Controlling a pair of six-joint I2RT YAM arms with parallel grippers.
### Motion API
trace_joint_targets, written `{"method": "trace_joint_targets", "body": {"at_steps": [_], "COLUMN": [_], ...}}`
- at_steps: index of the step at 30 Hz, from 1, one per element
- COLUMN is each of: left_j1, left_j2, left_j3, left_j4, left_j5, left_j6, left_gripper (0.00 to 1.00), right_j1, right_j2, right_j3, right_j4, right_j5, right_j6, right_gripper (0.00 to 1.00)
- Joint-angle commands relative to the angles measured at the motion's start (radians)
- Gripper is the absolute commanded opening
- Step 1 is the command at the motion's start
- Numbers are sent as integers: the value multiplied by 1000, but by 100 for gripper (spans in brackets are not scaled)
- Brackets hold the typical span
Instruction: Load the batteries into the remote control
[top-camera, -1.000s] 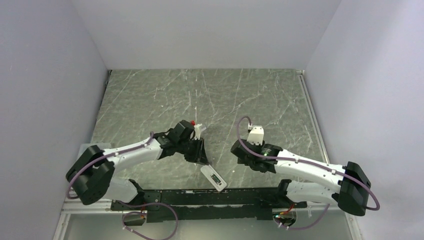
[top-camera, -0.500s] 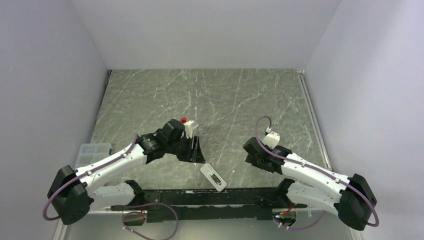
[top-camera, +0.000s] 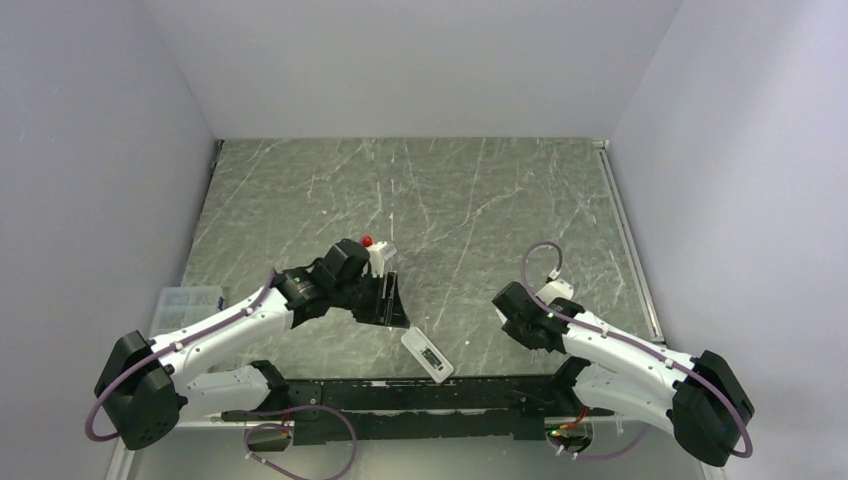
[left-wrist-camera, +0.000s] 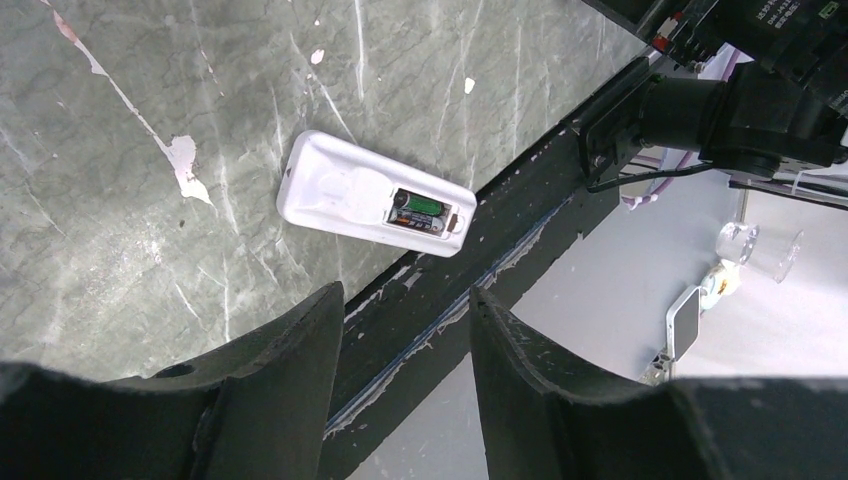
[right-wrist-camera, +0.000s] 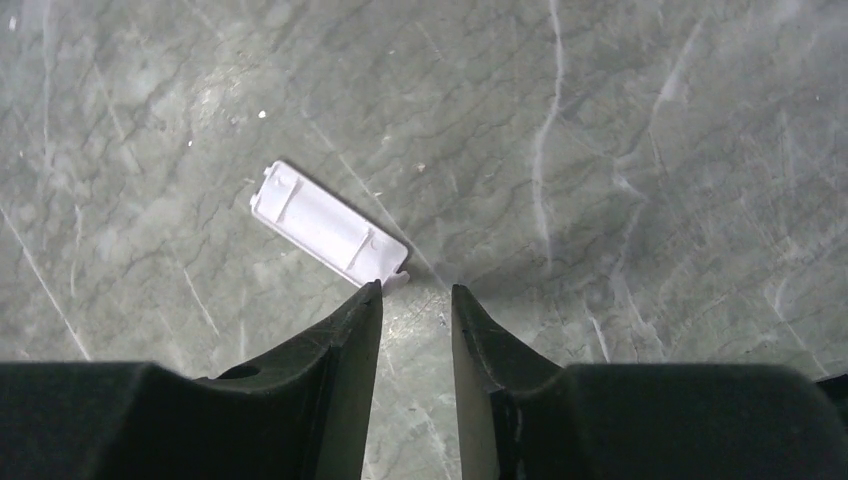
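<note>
1. The left gripper (left-wrist-camera: 405, 300) hangs open and empty, just left of the remote.
2. The remote (left-wrist-camera: 340, 190) lies back-up at the near edge of the table (left-wrist-camera: 120, 80), with the batteries (left-wrist-camera: 418, 212) seated in its open bay.
3. The right gripper (right-wrist-camera: 415, 292), parted and empty, hovers at the corner of the cover (right-wrist-camera: 328, 225). The likely next move is to grip the cover and carry it left to close the bay.

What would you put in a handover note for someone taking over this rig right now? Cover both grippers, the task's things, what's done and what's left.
Left gripper: open, empty, near the remote control.
Right gripper: open, empty, tips just short of the battery cover.
The remote lies back up at the near edge of the table, its compartment open with the batteries in it. The cover lies flat on the table, apart from the remote.
Done: batteries appear loaded.
Left: probably pick up the cover and close the compartment.
</note>
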Motion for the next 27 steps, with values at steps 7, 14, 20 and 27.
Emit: {"method": "trace_joint_targets", "body": {"at_steps": [7,14,20,27], "left_j1": [1,1,1,1], "left_j2": [-8,-13,-18,-24], "left_j3": [12,5,5,7], "left_j4": [2,3,-1,-9], "left_j5": [-7,-7,-5,-11], "left_j6": [22,22,23,27], "left_gripper": [54,55,55,55], "right_j1": [-38,-55,-59,-59], "right_j2": [-2,17,47,32], "right_j3": [-1,-1,-12,-29], "right_j4": [27,52,64,67], "right_j5": [16,11,-5,-20], "right_j6": [130,124,126,113], "right_gripper": [32,29,22,7]}}
